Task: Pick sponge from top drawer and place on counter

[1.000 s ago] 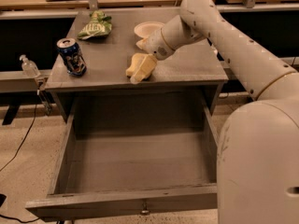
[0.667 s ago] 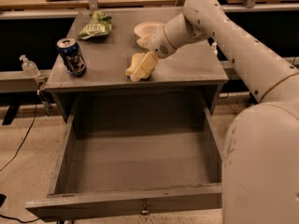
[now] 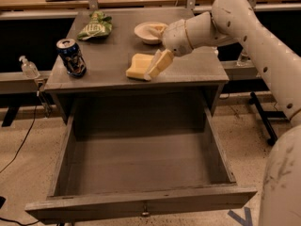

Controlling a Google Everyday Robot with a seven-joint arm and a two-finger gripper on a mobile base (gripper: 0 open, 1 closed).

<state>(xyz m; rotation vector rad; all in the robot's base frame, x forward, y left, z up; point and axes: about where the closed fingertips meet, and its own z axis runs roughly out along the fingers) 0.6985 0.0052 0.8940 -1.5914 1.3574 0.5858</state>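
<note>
The pale yellow sponge (image 3: 138, 66) lies flat on the grey counter (image 3: 110, 51), near its front edge and right of centre. My gripper (image 3: 159, 65) is at the sponge's right end, touching or nearly touching it, with the white arm reaching in from the right. The top drawer (image 3: 141, 202) is pulled fully open below the counter. Its grey inside holds nothing, and its small metal knob (image 3: 145, 213) shows on the front panel.
On the counter stand a blue soda can (image 3: 71, 56) at the left, a green chip bag (image 3: 95, 26) at the back left and a white bowl (image 3: 149, 32) at the back. A clear bottle (image 3: 29, 68) stands on the bench to the left. Tan benches run behind.
The sponge still lies flat on the counter. The arm has shifted slightly; the can, bag and bowl have not moved.
</note>
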